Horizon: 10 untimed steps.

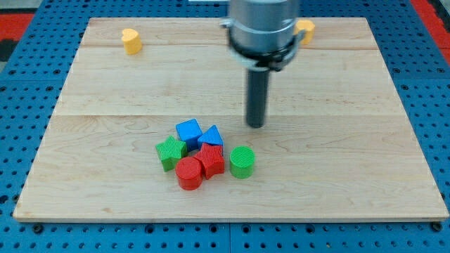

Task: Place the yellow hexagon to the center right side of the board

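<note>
My end effector is a straight dark rod with no jaws, so it neither opens nor closes and has hold of nothing. My tip (256,125) rests on the pale wooden table (105,98) a little to the right of the middle, touching no block.

The small yellow plastic hexagon block (305,30) lies near the view's top edge of the table, up and to the right of my tip and well apart from it. The grey body of the arm (261,28) covers its left part, so I see only a rounded yellow-orange piece poking out at the arm's right side; from that alone I cannot make out its six sides clearly. It sits on the table close to the top edge, right of centre.

A yellow heart-shaped block (131,41) stands far off at the view's top left.

Below and to the left of my tip is a tight cluster: a blue cube (188,132), a blue triangular block (211,135) just right of it, a green star-like block (171,152) on the cluster's left, a red cylinder (188,173) at the bottom, a red ridged block (211,160) beside it, and a green cylinder (242,161) at the right end. The green cylinder is the nearest of these to my tip, yet apart from it.
</note>
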Tool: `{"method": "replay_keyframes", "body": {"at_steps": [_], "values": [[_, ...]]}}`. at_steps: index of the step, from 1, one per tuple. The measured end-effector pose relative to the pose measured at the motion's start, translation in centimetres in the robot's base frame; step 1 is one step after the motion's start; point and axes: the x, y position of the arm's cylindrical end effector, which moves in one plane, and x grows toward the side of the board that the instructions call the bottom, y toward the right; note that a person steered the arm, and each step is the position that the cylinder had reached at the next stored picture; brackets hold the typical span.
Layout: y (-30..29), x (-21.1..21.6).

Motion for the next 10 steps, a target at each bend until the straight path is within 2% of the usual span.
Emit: {"method": "replay_keyframes", "body": {"at_steps": [1, 2, 3, 4, 5, 6, 7, 8, 9, 10], "values": [[9.7, -5.1], [14.5, -11.9], [14.9, -17.9], [9.8, -22.5], [8.2, -25.6], [2.9, -21.1], [2.7, -17.2], [4.7, -16.6], [1.7, -10.9], [1.1, -8.2]]}}
